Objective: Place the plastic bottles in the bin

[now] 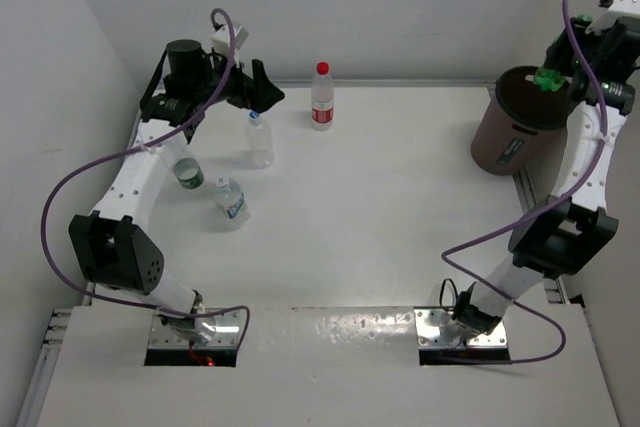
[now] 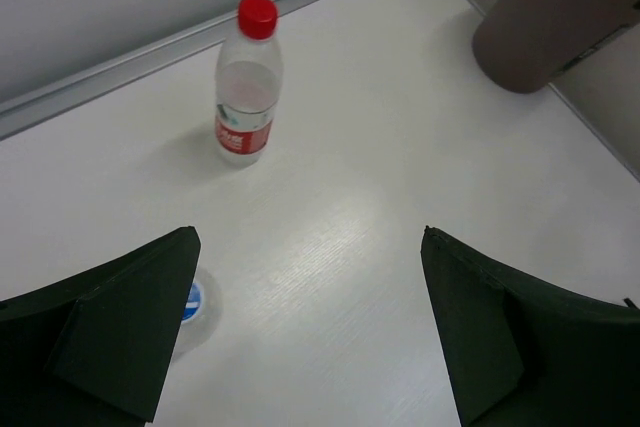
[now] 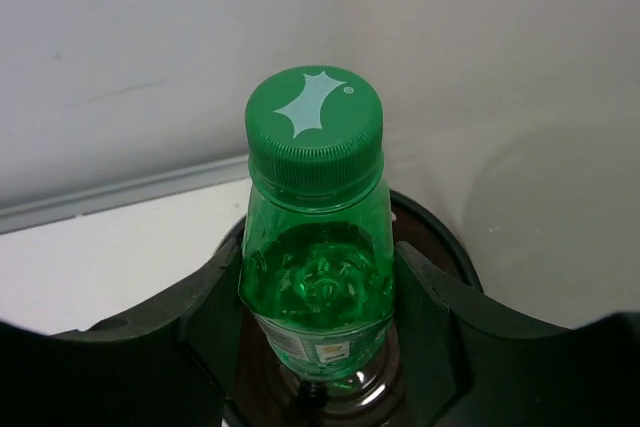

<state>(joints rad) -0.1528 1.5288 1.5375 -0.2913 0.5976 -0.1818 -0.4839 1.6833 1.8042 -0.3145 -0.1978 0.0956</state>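
My right gripper [image 1: 549, 80] is shut on the all-green bottle [image 3: 315, 247] and holds it upright above the dark mouth of the brown bin [image 1: 512, 125]; the bin's rim [image 3: 443, 239] shows under the bottle. My left gripper [image 1: 262, 93] is open and empty at the back left, above a clear blue-capped bottle [image 1: 260, 139] whose cap [image 2: 192, 302] peeks past my left finger. A red-capped bottle [image 1: 321, 97] stands further back; it also shows in the left wrist view [image 2: 247, 87]. A clear bottle [image 1: 230, 200] stands on the table. Another bottle [image 1: 187, 174] is partly hidden under the left arm.
The bin stands at the table's back right corner, against the right rail, and shows in the left wrist view [image 2: 560, 17]. White walls close off the back and the left. Purple cables loop off both arms.
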